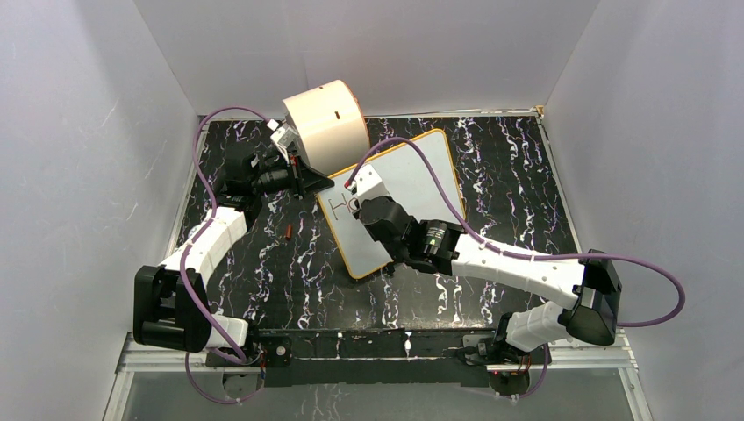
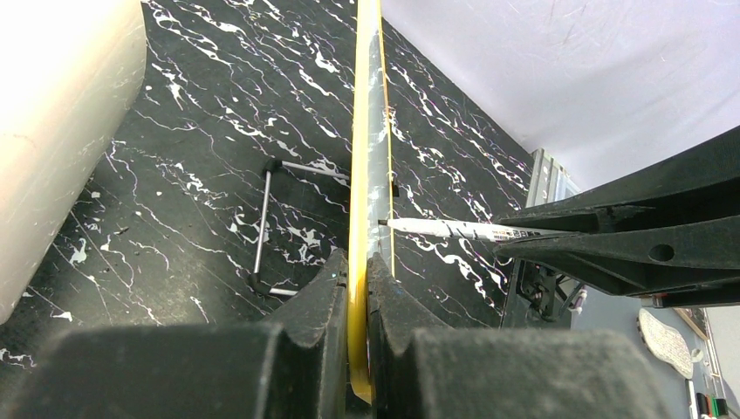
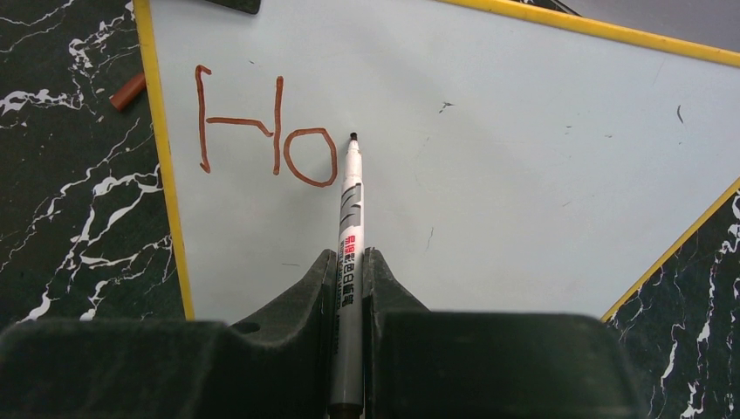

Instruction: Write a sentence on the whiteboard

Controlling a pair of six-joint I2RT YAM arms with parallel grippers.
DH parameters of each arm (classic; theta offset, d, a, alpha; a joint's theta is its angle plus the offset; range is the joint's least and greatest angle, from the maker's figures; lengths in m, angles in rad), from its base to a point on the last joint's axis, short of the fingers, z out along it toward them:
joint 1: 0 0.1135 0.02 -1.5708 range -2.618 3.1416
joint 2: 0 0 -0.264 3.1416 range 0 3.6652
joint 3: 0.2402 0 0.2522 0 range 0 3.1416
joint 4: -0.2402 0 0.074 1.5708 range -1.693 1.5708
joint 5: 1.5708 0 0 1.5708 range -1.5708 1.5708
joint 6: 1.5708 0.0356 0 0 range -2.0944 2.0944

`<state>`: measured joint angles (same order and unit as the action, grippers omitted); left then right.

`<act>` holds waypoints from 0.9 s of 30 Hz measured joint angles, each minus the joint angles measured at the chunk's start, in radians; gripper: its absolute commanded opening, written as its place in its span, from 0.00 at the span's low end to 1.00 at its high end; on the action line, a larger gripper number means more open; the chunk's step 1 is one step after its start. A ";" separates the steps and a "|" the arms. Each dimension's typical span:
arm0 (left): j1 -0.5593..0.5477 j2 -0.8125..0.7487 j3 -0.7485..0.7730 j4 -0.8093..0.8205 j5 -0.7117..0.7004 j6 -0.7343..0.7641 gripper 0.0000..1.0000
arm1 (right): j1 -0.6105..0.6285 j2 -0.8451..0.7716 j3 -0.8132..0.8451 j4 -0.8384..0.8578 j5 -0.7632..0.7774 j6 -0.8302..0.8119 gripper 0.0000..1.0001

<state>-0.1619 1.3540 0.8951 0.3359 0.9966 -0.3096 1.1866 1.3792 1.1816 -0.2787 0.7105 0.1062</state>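
Note:
The whiteboard lies tilted across the black marbled table, its yellow rim seen edge-on in the left wrist view. My left gripper is shut on that rim at the board's far-left corner. My right gripper is shut on a grey marker and hangs over the board. The marker's tip sits at the board's face just right of the "o". The sentence reads "Ho" in red-brown strokes near the left rim, and it also shows in the top view.
A cream cylinder drum lies on its side behind the board's far-left corner. A small red-brown cap rests on the table left of the board. A thin metal wire stand lies behind the board. Grey walls enclose the table.

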 measured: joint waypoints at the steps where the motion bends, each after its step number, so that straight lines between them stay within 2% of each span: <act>1: 0.000 0.000 0.000 0.000 -0.001 0.000 0.00 | 0.000 0.001 0.000 -0.005 -0.001 0.003 0.00; 19: 0.000 0.004 0.002 0.000 -0.002 0.000 0.00 | 0.000 0.013 0.008 -0.209 -0.072 0.078 0.00; 27: 0.000 0.004 0.002 0.000 0.000 0.000 0.00 | 0.000 0.011 0.006 -0.236 -0.083 0.088 0.00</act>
<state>-0.1619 1.3582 0.8970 0.3363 0.9970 -0.3099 1.1866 1.3907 1.1873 -0.5148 0.6277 0.1940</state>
